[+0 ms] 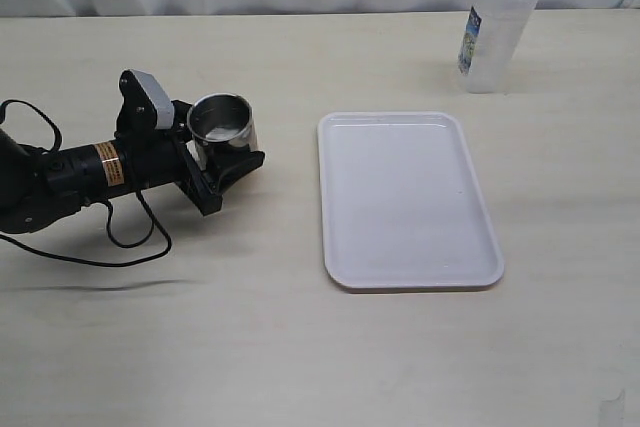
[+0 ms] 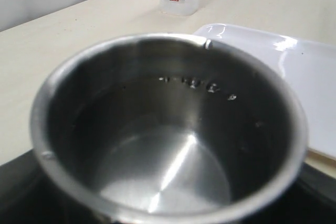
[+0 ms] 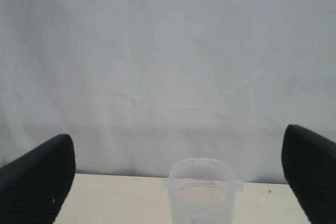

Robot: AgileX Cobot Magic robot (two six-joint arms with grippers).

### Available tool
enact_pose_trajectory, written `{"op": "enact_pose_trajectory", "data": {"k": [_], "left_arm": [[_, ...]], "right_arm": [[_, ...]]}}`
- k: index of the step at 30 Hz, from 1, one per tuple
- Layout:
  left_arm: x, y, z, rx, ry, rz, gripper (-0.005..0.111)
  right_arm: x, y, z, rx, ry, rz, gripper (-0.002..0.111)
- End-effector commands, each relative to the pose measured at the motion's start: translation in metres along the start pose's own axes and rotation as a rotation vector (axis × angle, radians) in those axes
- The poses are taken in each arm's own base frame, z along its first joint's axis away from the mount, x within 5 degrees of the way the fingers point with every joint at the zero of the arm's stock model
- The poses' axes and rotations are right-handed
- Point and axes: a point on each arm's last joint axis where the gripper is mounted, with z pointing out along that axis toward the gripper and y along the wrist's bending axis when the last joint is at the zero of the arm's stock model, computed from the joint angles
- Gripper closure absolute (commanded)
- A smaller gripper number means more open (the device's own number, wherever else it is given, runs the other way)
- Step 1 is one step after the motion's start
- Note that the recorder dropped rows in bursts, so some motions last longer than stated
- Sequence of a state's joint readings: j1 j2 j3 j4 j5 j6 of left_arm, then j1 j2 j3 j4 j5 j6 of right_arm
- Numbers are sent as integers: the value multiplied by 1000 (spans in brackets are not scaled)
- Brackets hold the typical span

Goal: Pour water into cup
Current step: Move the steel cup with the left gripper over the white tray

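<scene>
The cup (image 1: 222,125), brushed steel with droplets (image 2: 195,83) on its inner wall, sits left of the tray (image 1: 345,197), clasped by the left gripper (image 1: 225,144); the right gripper (image 3: 173,177) gapes.

tray (image 1: 410,202): white, is laid flat on table (image 1: 300,347) | pitcher (image 1: 497,27): translucent, is placed upright, well apart from tray | backdrop (image 3: 157,51): white cloth

Left pincer (image 1: 221,144) clasps cup (image 1: 222,123), left of tray (image 1: 400,197); pitcher (image 1: 496,37) far right.
</scene>
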State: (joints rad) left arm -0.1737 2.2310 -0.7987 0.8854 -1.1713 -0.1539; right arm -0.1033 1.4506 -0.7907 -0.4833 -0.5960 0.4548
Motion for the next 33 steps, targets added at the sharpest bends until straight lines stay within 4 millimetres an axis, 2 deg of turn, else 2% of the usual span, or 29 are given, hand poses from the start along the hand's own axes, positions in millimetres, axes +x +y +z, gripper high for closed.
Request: {"op": "enact_pose_trajectory", "data": {"k": [1, 7, 17, 33], "left_arm": [[-9, 5, 2, -28, -67, -1, 107], [-16, 11, 7, -26, -93, -32, 107], [-24, 11, 15, 28, -111, -50, 107], [-46, -20, 69, 124, -19, 49, 107]], "right_arm": [[-12, -1, -17, 65, 62, 0, -1], [-21, -1, -29, 119, 99, 43, -1], [-20, -2, -30, 128, 113, 43, -1], [-20, -2, -30, 128, 113, 43, -1]]}}
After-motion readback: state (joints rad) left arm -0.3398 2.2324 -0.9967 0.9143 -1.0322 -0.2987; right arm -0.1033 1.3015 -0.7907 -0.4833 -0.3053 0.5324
